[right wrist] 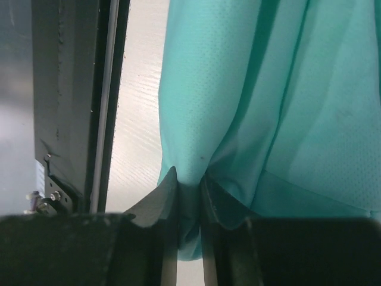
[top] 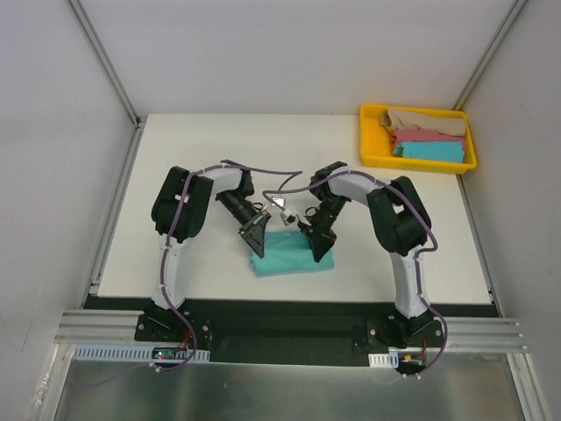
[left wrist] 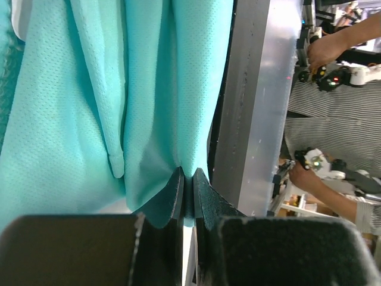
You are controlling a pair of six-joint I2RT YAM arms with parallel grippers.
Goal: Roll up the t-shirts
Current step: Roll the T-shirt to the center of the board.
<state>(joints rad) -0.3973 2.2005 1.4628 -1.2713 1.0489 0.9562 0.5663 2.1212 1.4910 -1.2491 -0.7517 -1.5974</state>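
Left gripper (left wrist: 187, 174) pressed shut, pinching sea-green t-shirt (top: 287, 261); right gripper (right wrist: 189, 177) pinches it too. We see shirt folded, front-centre on table, long axis left-right, one claw toward each end, cloth running from claws toward arm bases. We judge both arms equally near. Other t-shirts (top: 428, 136) stacked in yellow tray (top: 419, 165), far right.

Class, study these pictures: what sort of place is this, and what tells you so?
Probably a robotics lab: a left arm and right arm mounted at a white table, a yellow tray of shirts, and a person handling gear nearby.
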